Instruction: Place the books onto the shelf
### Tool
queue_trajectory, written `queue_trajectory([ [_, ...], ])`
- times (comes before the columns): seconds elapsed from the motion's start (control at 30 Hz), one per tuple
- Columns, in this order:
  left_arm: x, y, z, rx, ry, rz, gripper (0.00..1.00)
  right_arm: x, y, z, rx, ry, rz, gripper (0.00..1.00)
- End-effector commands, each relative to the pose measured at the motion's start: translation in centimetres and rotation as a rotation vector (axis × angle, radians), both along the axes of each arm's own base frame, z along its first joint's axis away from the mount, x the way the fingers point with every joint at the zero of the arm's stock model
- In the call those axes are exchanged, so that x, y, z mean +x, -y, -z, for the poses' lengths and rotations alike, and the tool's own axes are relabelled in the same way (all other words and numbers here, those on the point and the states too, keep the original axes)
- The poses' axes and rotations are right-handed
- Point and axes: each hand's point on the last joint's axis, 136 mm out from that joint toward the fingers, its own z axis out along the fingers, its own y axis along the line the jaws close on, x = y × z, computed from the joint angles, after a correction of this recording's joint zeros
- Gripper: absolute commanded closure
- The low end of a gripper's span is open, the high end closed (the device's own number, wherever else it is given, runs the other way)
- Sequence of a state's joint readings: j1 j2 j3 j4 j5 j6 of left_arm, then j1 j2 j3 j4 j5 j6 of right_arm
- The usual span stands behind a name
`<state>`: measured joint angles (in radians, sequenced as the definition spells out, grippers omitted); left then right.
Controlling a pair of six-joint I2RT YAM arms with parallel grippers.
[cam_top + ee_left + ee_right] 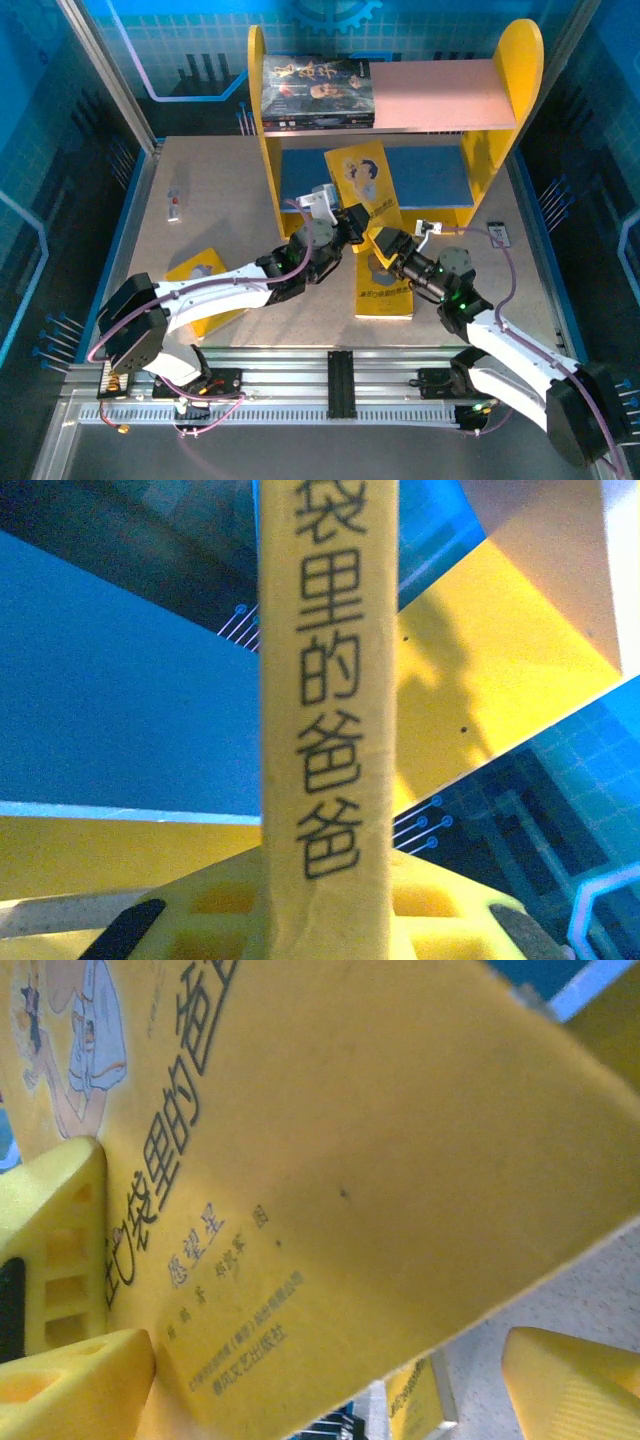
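Note:
My left gripper (347, 218) (325, 920) is shut on the spine of a yellow book (365, 180) (325, 730) and holds it tilted upright in front of the shelf's blue lower board (430, 175). My right gripper (383, 240) (320, 1360) stands open at the same book's lower edge; its cover (350, 1160) lies across the wide gap and the right finger (570, 1380) is clear of it. A dark book (320, 90) lies on the shelf's pink upper board (450, 95). Two more yellow books lie on the table, one (385, 295) (420, 1400) under my right arm and one (200, 275) under my left arm.
A small white device (175, 205) lies at the table's left. A small dark item (497, 233) sits right of the shelf's yellow side panel (500, 120). Blue walls close in the table.

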<state>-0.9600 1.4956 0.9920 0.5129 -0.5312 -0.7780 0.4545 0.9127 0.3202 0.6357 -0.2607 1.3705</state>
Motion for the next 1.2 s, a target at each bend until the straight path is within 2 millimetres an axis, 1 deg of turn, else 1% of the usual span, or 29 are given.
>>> queue_trajectory([
  [0.0,-0.2,-0.3,-4.9,-0.15,0.126,-0.037,1.0,1.1,0.5,-3.4,0.087,0.089,0.05,0.17],
  [0.07,-0.3,-0.2,-4.9,-0.163,0.138,-0.043,1.0,1.4,0.6,-3.9,0.118,0.102,0.061,0.25],
  [0.13,-0.3,0.0,-4.8,-0.169,0.142,-0.039,1.0,1.7,0.5,-4.3,0.124,0.113,0.057,0.4],
  [0.2,-0.3,0.2,-4.8,-0.169,0.142,-0.039,1.0,2.0,0.3,-4.7,0.108,0.124,0.045,0.52],
  [0.23,-0.3,0.2,-4.7,-0.164,0.141,-0.04,1.0,2.1,0.4,-4.8,0.104,0.127,0.044,0.6],
  [0.33,-0.3,-0.1,-4.5,-0.156,0.136,-0.055,1.0,2.3,0.7,-4.7,0.086,0.137,0.051,0.72],
  [0.4,-0.2,-0.3,-4.2,-0.14,0.129,-0.063,1.0,2.5,1.0,-4.8,0.07,0.149,0.054,0.78],
  [0.43,-0.2,-0.2,-4.0,-0.129,0.123,-0.061,0.95,2.5,1.2,-4.9,0.06,0.16,0.057,0.81],
  [0.47,-0.2,-0.2,-4.0,-0.121,0.119,-0.061,0.91,2.7,1.4,-5.0,0.05,0.168,0.058,0.82],
  [0.5,-0.2,-0.2,-3.8,-0.107,0.112,-0.061,0.83,2.8,1.6,-5.2,0.036,0.18,0.057,0.83],
  [0.57,-0.2,-0.4,-3.5,-0.073,0.091,-0.067,0.62,3.0,2.2,-5.4,0.009,0.195,0.06,0.84],
  [0.6,-0.3,-0.8,-3.4,-0.053,0.081,-0.073,0.54,3.2,2.8,-5.6,-0.007,0.203,0.067,0.85],
  [0.67,-0.6,-1.8,-3.1,-0.002,0.058,-0.093,0.44,3.5,3.7,-5.9,-0.042,0.215,0.073,0.85],
  [0.77,-1.2,-3.9,-2.7,0.088,0.032,-0.133,0.39,3.7,4.5,-6.2,-0.119,0.235,0.054,0.86],
  [0.93,-2.3,-8.5,-1.6,0.201,-0.036,-0.202,0.38,4.8,4.7,-7.1,-0.218,0.269,-0.024,0.86],
  [1.03,-2.8,-11.4,-0.8,0.309,-0.105,-0.205,0.36,5.8,3.8,-7.6,-0.262,0.296,-0.136,0.86],
  [1.1,-3.1,-13.0,-0.1,0.377,-0.165,-0.19,0.33,6.5,3.1,-7.4,-0.294,0.303,-0.203,0.87],
  [1.17,-3.3,-14.4,0.9,0.426,-0.234,-0.158,0.32,7.1,2.5,-7.1,-0.319,0.305,-0.263,0.86],
])
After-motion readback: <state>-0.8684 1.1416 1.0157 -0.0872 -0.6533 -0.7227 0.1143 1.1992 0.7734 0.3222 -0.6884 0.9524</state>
